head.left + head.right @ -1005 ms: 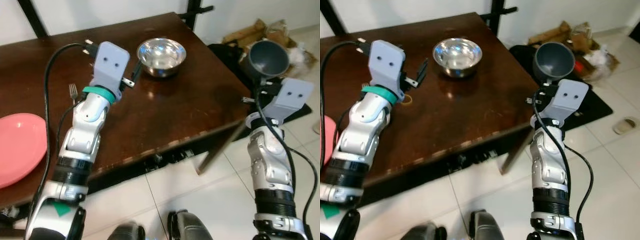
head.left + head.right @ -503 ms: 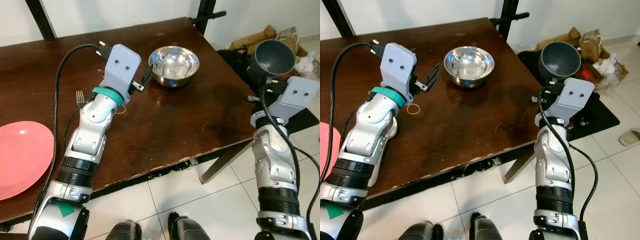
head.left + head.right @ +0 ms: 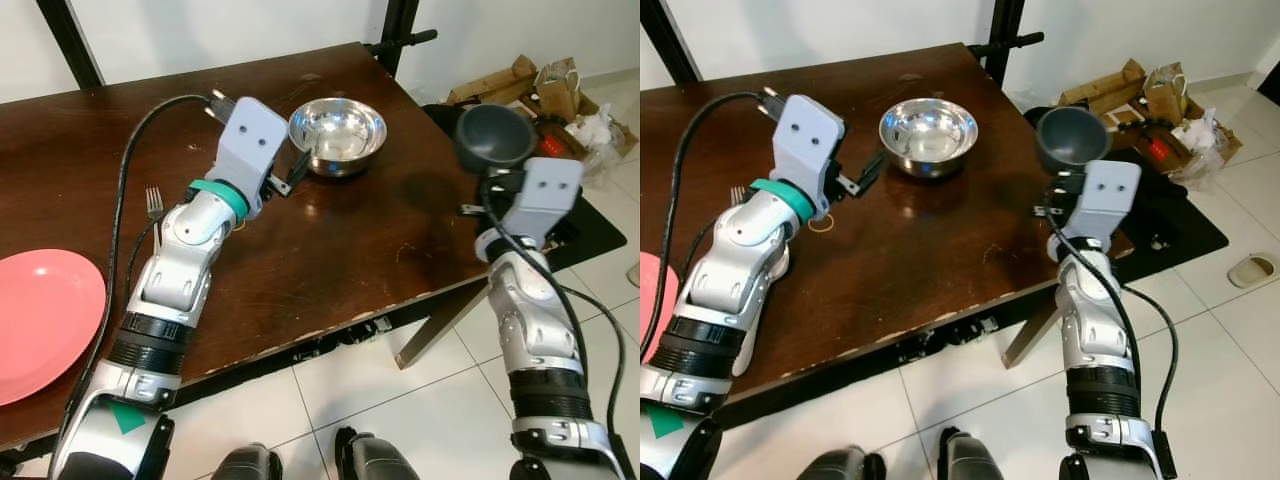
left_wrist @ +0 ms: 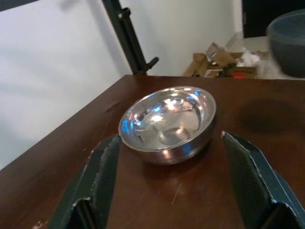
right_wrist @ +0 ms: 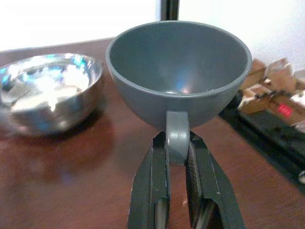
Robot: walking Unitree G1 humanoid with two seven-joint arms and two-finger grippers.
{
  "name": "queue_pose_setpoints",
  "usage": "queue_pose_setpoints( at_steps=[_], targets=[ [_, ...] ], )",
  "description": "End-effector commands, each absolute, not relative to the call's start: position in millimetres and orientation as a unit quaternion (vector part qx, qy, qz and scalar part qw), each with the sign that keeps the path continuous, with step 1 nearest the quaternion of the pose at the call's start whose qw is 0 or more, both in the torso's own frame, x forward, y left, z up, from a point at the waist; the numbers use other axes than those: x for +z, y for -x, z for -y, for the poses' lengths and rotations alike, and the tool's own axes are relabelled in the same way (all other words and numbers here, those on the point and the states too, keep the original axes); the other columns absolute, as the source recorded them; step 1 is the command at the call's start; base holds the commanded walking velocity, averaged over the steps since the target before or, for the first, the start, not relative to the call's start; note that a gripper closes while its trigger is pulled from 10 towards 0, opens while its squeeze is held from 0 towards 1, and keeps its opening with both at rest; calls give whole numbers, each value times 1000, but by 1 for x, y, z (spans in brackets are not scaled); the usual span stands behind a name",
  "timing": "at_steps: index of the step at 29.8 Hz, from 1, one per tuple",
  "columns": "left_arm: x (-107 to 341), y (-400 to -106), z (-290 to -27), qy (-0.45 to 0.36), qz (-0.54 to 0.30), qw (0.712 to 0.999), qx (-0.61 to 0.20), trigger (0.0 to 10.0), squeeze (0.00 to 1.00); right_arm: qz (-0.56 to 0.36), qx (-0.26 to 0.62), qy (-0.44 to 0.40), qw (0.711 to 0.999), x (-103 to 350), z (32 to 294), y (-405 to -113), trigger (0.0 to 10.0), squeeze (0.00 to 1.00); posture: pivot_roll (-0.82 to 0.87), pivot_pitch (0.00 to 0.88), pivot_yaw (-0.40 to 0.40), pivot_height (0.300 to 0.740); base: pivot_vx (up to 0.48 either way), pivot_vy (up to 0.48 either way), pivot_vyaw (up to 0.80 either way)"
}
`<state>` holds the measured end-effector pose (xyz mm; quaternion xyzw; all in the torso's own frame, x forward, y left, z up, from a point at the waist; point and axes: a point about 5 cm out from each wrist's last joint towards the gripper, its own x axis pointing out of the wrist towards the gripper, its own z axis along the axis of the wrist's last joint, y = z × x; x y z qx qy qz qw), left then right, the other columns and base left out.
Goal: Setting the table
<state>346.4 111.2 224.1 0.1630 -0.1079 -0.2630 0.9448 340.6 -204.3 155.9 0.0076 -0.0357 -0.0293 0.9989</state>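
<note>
our right hand point(image 5: 176, 188) pinches the grey cup point(image 3: 1072, 137) by its handle, upright over the bench point(image 3: 940, 240) edge, bare wood below-left. our left hand point(image 4: 176, 176) gapes wide toward the steel bowl point(image 3: 337, 134).

dark wooden table point(image 3: 330, 250) | on it: steel bowl point(image 3: 337, 135), fork point(image 3: 154, 203), pink plate point(image 3: 40, 320), rubber band point(image 3: 822, 224)

Left gripper point(image 4: 167, 191) spread wide, right gripper point(image 5: 177, 181) clamped.
</note>
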Motion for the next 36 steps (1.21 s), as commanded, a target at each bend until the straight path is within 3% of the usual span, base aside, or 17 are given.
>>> queue_pose_setpoints(
  at_steps=[1, 6, 15, 21, 27, 28, 30, 31, 36],
  targets=[
    [240, -339, -112, -159, 121, 926, -320, 10000, 0, 23, -34, -3, 999, 156, 209, -351, 10000, 0, 83, 59, 37, 740, 0, 0, 0],
    [259, -326, -122, -156, 135, 905, -371, 10000, 0, 6, -57, -14, 998, 156, 216, -367, 10000, 0, 115, 80, 37, 740, 0, 0, 0],
    [279, -305, -132, -116, 147, 896, -403, 10000, 0, -15, -66, -16, 998, 151, 220, -375, 10000, 0, 175, 98, 40, 740, 0, 0, 0],
    [255, -286, -128, -93, 80, 874, -470, 10000, 0, -16, -46, -23, 999, 142, 213, -377, 10000, 0, 219, 115, 49, 740, 0, 0, 0],
    [246, -282, -125, -91, 57, 872, -478, 10000, 0, -16, -44, -11, 999, 136, 211, -376, 10000, 24, 234, 134, 55, 740, 0, 0, 0],
    [246, -281, -125, -89, 55, 873, -477, 10000, 0, -17, -45, -6, 999, 134, 211, -376, 10000, 737, 235, 134, 54, 740, 0, 0, 0],
    [246, -281, -125, -89, 55, 873, -477, 10000, 0, -17, -45, -6, 999, 134, 211, -376, 10000, 737, 235, 134, 54, 740, 0, 0, 0],
    [247, -280, -126, -86, 52, 875, -474, 10000, 0, -15, -50, 0, 999, 134, 211, -376, 10000, 1000, 235, 132, 55, 740, 0, 0, 0],
    [249, -279, -126, -79, 47, 878, -469, 10000, 0, -5, -62, 11, 998, 137, 215, -377, 10000, 1000, 225, 128, 55, 740, 0, 0, 0]
  ],
)
